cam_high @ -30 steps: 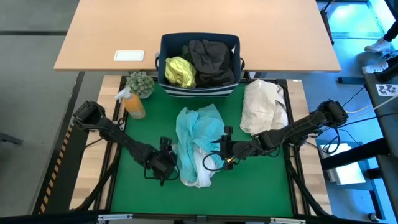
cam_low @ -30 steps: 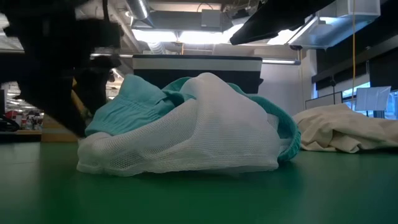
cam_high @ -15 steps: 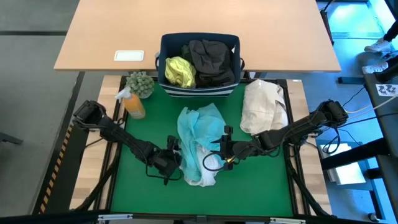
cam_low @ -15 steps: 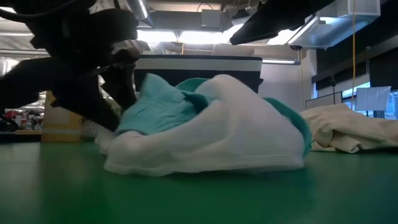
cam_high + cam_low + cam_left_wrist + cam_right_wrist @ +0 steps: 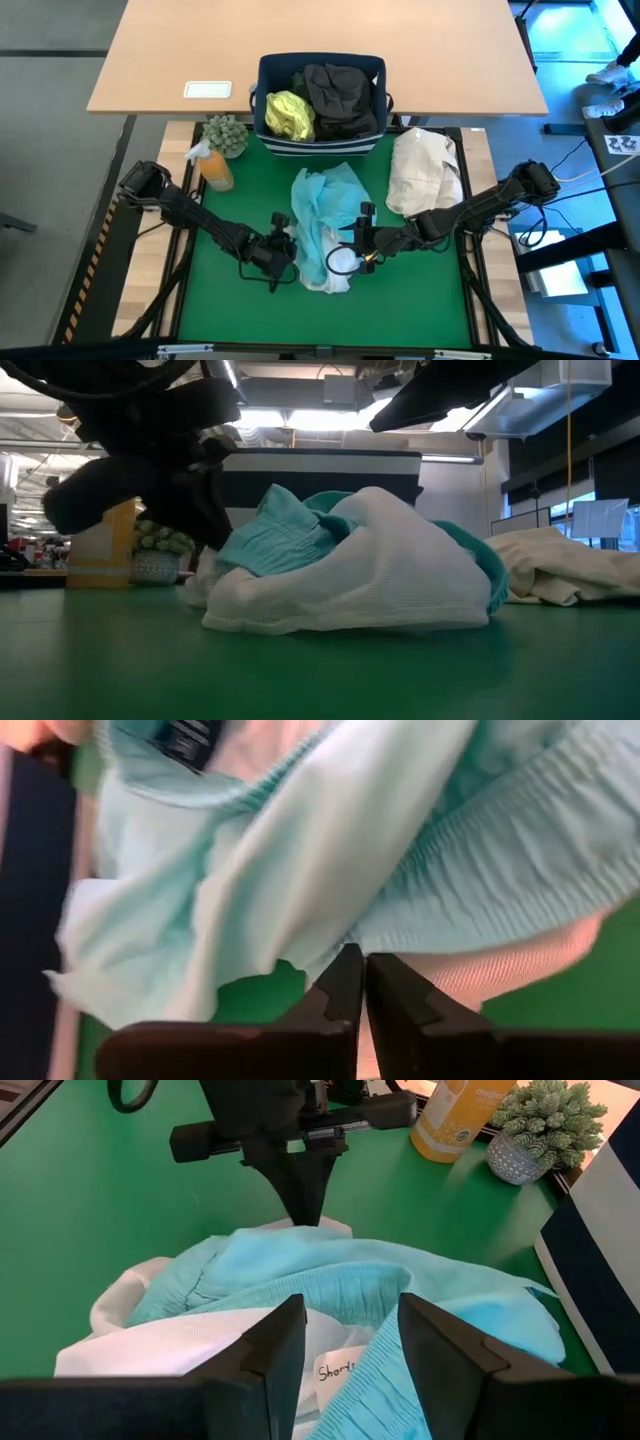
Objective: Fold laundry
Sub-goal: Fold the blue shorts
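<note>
A turquoise garment (image 5: 322,215) with a white mesh lining lies in a heap in the middle of the green mat (image 5: 220,300); its lining (image 5: 340,600) rests on the mat. My left gripper (image 5: 285,255) is shut at the heap's left edge. Above the heap's right side, my right gripper (image 5: 352,258) has nothing between its fingers. More laundry, a yellow-green shirt (image 5: 288,113) and dark garments (image 5: 342,98), lies in the navy bin (image 5: 262,100) at the far edge. My left gripper (image 5: 358,958) pinches the turquoise cloth's lower edge (image 5: 330,935) only at its fingertips, slanting down from the table's left. Whether it has one layer or several, I cannot tell. The cloth there is slack and the heap stays on the mat. My right gripper (image 5: 345,1340) holds nothing between its two fingers (image 5: 270,1350), which stand partly apart above the cloth. It comes slanting down from the table's right. The cloth below it is slack, with the heap on the mat.
A cream-beige cloth bundle (image 5: 425,170) lies at the mat's right. An orange bottle (image 5: 214,168) and a small potted plant (image 5: 226,133) stand at the far left corner. A white flat object (image 5: 208,89) lies on the wooden table beyond. Bare mat shows at the near left.
My left gripper has gone toward the table's right, tipped further down, and shut at the heap's left edge. It has pushed the heap's left side rightward, so the heap is narrower and more bunched. The heap's right side has shifted rightward too.
</note>
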Available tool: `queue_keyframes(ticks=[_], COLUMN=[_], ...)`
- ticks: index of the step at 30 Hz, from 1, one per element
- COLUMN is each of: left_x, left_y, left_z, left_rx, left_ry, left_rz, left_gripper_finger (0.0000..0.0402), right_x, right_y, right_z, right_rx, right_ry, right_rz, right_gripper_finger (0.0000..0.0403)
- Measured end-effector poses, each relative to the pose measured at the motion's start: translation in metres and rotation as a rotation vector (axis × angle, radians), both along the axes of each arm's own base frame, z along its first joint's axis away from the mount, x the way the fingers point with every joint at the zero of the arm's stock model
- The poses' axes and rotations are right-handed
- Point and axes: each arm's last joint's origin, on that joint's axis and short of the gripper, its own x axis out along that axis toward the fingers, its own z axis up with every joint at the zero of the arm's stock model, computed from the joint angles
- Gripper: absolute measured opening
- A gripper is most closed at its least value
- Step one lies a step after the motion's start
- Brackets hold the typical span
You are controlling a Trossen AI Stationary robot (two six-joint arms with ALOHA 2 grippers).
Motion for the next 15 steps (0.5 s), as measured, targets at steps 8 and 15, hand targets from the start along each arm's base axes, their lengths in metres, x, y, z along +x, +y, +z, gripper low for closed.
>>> queue_keyframes(ticks=[8,15], left_x=[0.017,0.026], left_y=[-0.006,-0.009], left_z=[0.033,0.063], left_rx=[0.056,0.146], left_ry=[-0.069,-0.111], left_rz=[0.04,0.1], left_gripper_finger=[0.0002,0.0001], right_x=[-0.007,-0.022], right_y=[-0.002,-0.002], right_z=[0.002,-0.015], right_rx=[0.064,0.217], right_ry=[0.04,0.263], right_rz=[-0.022,-0.097], right_gripper_finger=[0.0161,0.0161])
